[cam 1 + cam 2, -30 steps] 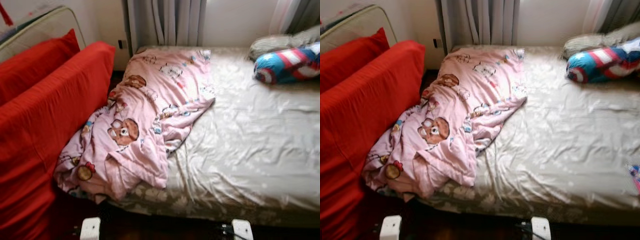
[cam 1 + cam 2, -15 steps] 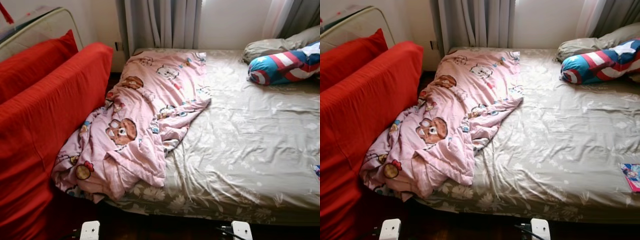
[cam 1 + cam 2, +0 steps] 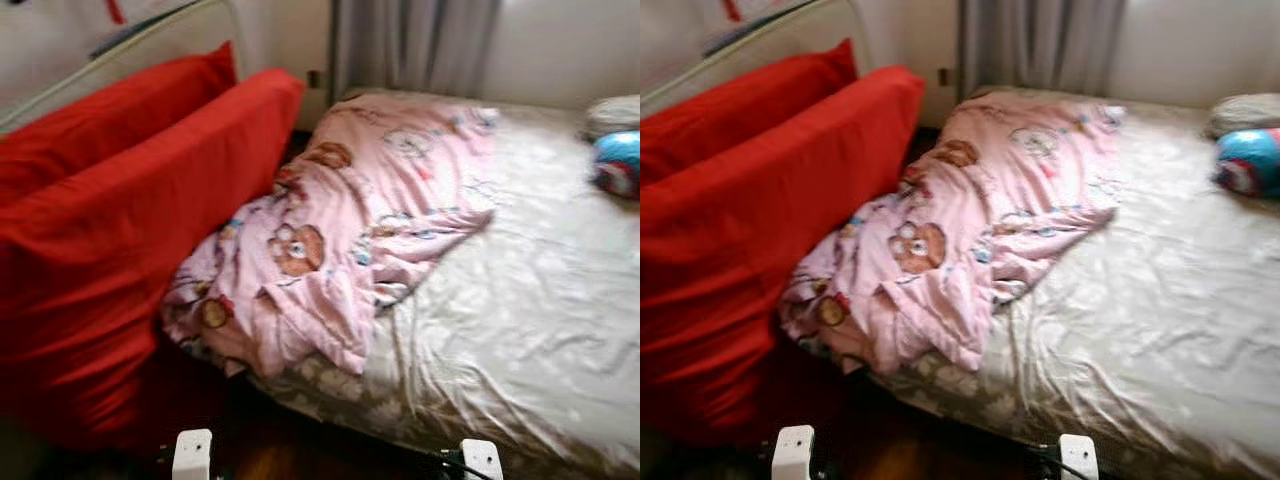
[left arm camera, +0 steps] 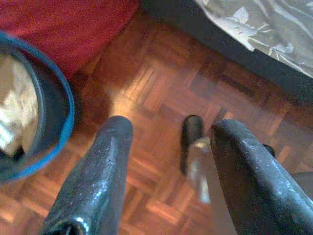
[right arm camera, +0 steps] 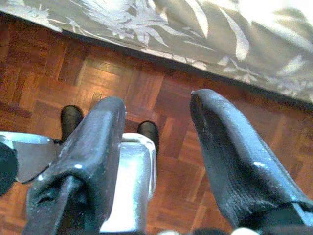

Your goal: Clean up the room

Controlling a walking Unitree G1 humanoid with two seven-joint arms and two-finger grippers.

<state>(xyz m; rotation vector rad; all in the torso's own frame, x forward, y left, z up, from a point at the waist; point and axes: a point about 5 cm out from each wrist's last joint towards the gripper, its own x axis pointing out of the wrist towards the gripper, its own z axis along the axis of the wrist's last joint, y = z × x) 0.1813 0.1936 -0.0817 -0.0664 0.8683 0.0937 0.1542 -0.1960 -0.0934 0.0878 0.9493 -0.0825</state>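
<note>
A crumpled pink blanket [image 3: 350,230] with cartoon bears lies across the left half of the bed [image 3: 530,300], one corner hanging over the near edge. A blue, red and white pillow [image 3: 618,165] lies at the far right of the bed. My left gripper [image 4: 172,128] hangs open above the parquet floor, near a dark bin with a blue rim [image 4: 68,98] that holds something pale. My right gripper [image 5: 156,102] is also open, over the floor beside the bed's leaf-patterned sheet edge [image 5: 146,19]. Neither gripper holds anything.
A big red folded mattress stands close against the left side of the bed, leaving a narrow dark gap. Grey curtains [image 3: 415,45] hang behind the bed. A grey pillow [image 3: 1245,108] lies at the far right. Parquet floor [image 4: 161,83] runs along the near bed edge.
The whole picture has shifted right and blurred: the camera has turned left, so more of the red folded mattress shows and the pillows sit at the right edge.
</note>
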